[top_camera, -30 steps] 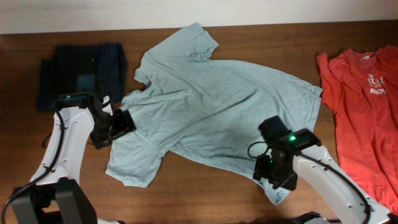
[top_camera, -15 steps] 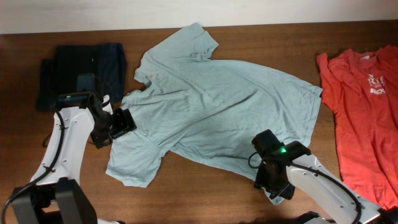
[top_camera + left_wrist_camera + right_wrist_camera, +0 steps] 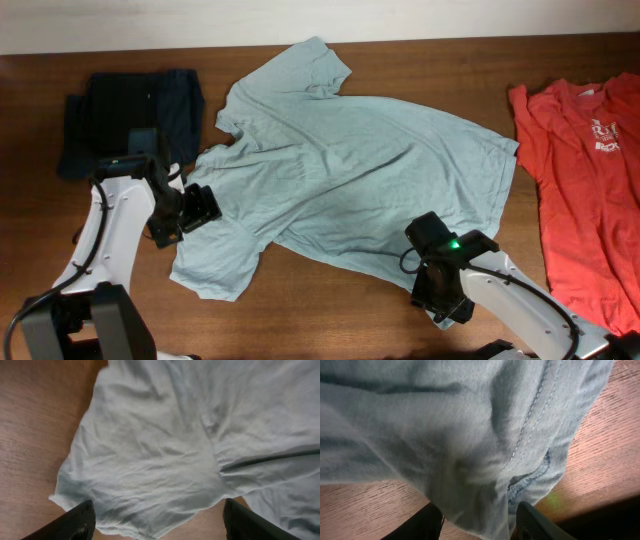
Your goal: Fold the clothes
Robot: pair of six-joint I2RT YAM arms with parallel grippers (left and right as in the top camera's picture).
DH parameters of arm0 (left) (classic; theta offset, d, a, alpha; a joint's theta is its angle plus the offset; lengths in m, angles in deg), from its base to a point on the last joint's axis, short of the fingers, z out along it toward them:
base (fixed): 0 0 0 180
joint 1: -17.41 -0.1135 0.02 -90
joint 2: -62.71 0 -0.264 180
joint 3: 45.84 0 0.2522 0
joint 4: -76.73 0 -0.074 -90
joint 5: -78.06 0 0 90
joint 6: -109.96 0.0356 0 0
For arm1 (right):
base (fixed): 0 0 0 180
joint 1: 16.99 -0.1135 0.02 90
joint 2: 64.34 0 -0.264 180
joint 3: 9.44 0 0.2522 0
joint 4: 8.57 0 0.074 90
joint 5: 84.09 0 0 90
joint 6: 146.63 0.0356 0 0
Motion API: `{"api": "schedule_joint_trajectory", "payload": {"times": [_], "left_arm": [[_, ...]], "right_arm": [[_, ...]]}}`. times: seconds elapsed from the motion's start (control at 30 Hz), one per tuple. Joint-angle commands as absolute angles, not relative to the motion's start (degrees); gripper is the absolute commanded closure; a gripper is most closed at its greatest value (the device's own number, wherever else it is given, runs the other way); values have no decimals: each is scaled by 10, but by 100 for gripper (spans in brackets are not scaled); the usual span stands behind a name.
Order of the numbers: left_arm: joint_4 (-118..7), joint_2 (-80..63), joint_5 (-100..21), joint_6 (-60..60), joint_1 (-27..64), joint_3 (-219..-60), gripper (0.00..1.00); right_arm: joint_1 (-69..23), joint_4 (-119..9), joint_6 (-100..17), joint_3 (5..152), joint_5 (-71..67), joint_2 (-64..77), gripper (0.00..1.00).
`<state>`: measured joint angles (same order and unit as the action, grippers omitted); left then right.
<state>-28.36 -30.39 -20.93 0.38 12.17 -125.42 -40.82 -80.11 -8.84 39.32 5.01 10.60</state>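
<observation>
- Hem of the pale grey-blue T-shirt (image 3: 360, 170), at its near right corner, bunches between the fingers of the right gripper (image 3: 481, 522); whether they pinch it I cannot tell.
- Further in, the left gripper (image 3: 160, 522) hangs over the near sleeve, jaws wide apart, holding nothing.
- The shirt's body lies spread across the table (image 3: 330, 320).
- A red-orange T-shirt (image 3: 585, 200) lies at the right edge and dark navy pieces (image 3: 130, 115) at the far left.

The red-orange T-shirt (image 3: 585, 180) runs off the overhead view's right edge
</observation>
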Motion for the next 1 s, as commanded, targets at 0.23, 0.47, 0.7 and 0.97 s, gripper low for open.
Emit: {"api": "schedule_joint_trajectory", "payload": {"times": [0.23,0.47,0.7,0.97], "left_arm": [[-308,-290,-177,-29,120,-1203,19],[-320,-290,-177,-30,120,-1181,19],[-337,-290,-182,-30,120,-1179,19],[-333,-289,-166,-27,120,-1180,19]], "right_arm": [[-413,-795,-83,386,55,100,47],[-413,-793,-84,386,55,100,46],[-413,-790,-83,386,55,100,41],[-413,-788,-84,386,55,100,40]]}}
